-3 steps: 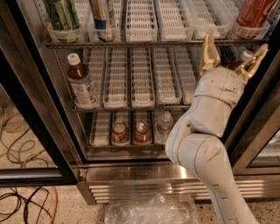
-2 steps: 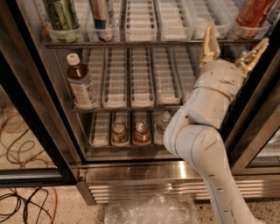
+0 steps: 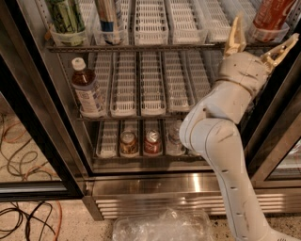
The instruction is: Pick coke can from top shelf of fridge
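Smooth white jointed arm (image 3: 221, 141); tan-fingered hand (image 3: 265, 31) — upper right.

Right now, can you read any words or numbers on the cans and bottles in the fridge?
No text here reads clearly.
coke can: white script on red, too blurred to read.
green can: markings too blurred to read.
bottle: white label, print too small to read.
The gripper, open, is just below the coke can at the top shelf; no writing shows on it.
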Action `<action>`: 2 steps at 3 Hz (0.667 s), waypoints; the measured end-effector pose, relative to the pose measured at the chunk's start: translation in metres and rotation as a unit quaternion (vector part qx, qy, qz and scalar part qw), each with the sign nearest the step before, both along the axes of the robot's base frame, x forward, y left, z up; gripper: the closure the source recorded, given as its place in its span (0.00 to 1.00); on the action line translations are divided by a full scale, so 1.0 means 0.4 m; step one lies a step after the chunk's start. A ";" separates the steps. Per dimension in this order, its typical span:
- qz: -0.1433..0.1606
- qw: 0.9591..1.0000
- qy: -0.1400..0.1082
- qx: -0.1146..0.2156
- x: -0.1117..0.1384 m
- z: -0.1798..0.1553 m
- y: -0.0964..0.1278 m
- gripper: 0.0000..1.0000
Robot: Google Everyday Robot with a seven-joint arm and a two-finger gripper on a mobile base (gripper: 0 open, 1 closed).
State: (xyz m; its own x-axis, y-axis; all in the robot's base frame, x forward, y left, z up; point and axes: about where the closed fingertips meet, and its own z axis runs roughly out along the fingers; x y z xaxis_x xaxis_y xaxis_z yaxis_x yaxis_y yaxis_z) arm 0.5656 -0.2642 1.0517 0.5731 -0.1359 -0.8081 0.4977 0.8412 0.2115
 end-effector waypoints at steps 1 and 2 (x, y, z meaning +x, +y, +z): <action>-0.015 1.000 -0.003 0.007 0.008 0.008 -0.035 0.28; -0.017 1.000 -0.005 0.005 0.011 0.015 -0.055 0.28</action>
